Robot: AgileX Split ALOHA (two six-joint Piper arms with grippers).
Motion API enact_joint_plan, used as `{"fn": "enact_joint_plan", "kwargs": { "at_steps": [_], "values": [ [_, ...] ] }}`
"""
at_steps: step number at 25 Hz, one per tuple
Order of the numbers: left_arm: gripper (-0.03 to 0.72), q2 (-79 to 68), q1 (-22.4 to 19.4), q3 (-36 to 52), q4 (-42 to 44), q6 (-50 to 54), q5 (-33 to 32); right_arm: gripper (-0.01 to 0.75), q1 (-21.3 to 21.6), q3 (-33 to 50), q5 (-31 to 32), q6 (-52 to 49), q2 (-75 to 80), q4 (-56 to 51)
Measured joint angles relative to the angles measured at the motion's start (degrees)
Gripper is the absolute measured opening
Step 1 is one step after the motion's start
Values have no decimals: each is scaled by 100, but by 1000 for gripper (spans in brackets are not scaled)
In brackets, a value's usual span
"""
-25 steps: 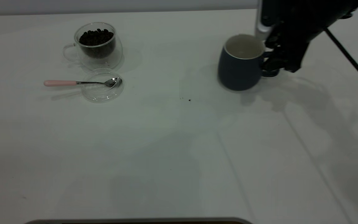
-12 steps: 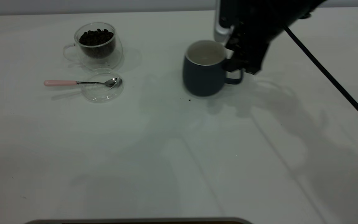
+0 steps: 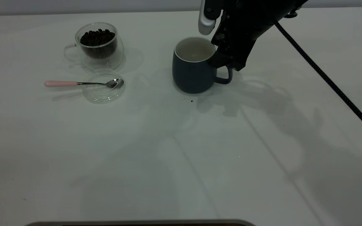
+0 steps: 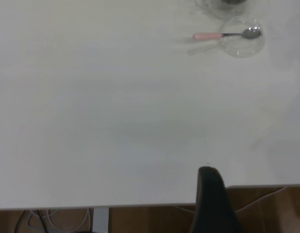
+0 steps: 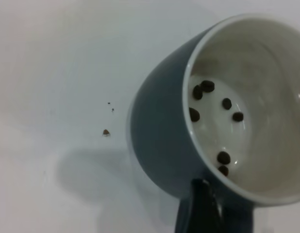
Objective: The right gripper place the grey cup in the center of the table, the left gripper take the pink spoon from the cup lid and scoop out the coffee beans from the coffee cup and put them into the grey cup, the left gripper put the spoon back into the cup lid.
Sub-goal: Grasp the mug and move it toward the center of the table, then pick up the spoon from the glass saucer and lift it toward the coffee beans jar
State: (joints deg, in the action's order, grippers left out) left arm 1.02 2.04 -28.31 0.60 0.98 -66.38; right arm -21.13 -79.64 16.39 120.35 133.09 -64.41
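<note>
Exterior view: right pincer clamped on grey cup handle; specks beside.

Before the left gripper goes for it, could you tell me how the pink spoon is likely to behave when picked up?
The pink spoon looks thin and stiff, probably light. Its bowl rests in the clear cup lid while the handle overhangs the table, so pressing the handle may tilt it. The shiny metal shaft could be slippery.

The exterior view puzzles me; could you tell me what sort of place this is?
Probably a robot test bench, not a kitchen: a bare white table, the black right gripper at the grey cup, and loose cables under the table edge in the left wrist view.
</note>
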Motion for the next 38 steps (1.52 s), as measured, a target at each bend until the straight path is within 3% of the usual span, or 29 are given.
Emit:
{"fn": "enact_joint_plan", "kwargs": {
  "at_steps": [6, 9, 13, 16, 20, 23, 27, 31, 34, 38],
  "values": [
    [515, 0, 0, 0, 0, 0, 0, 540, 44, 5, 244, -680, -591, 45],
    [515, 0, 0, 0, 0, 0, 0, 540, 38, 123, 579, -1547, -1081, 77],
    [515, 0, 0, 0, 0, 0, 0, 540, -5, 607, 1360, -4322, -2073, 133],
    [515, 0, 0, 0, 0, 0, 0, 540, -7, 1068, 2195, -6583, -2908, 756],
    [515, 0, 0, 0, 0, 0, 0, 540, -7, 1702, 3603, -8869, -3923, 2855],
    [515, 0, 0, 0, 0, 0, 0, 540, -7, 2361, 4160, -10353, -4757, 4199],
    [515, 0, 0, 0, 0, 9, 0, 540, -7, 3505, 4297, -11328, -6166, 5284],
    [515, 0, 0, 0, 0, 13, 0, 540, 99, 4592, 4262, -11919, -7556, 5720],
    [515, 0, 0, 0, 0, 13, 0, 540, 602, 5095, 4264, -12131, -8491, 5836],
    [515, 0, 0, 0, 0, 13, 0, 540, 1320, 5148, 4462, -11981, -9578, 5922]
  ]
}}
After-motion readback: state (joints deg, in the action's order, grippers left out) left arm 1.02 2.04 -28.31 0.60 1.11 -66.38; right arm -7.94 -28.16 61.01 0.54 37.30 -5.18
